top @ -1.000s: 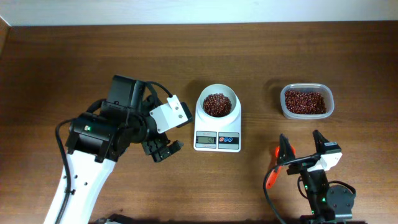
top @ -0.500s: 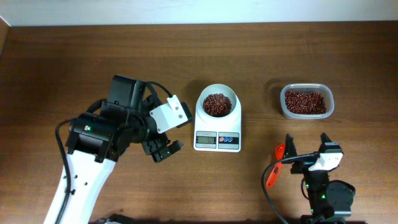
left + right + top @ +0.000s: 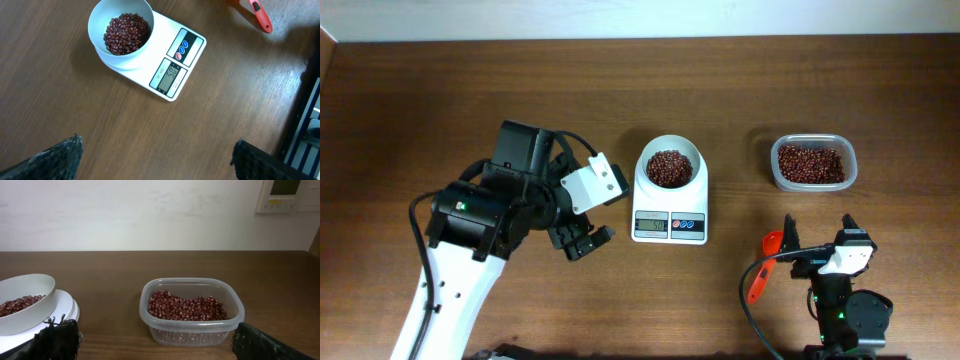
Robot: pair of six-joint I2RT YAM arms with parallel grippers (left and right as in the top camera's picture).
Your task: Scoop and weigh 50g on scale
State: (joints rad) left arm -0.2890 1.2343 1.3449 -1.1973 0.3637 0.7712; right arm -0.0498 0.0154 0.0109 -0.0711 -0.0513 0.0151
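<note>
Scale [image 3: 670, 212] holding beans [image 3: 669, 168], between spread left tool [image 3: 590, 240] and spread right tool [image 3: 818, 223]

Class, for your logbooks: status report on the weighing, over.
Left fingers open, empty. Right fingers open, empty. Beans in bowl on scale. Scoop on table, nothing blocking.

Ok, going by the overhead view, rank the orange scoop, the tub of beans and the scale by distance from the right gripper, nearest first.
1. Orange scoop, lying just left of the right gripper.
2. Clear tub of beans, ahead of it toward the far edge.
3. Scale, well off to its left, mid-table.
</note>
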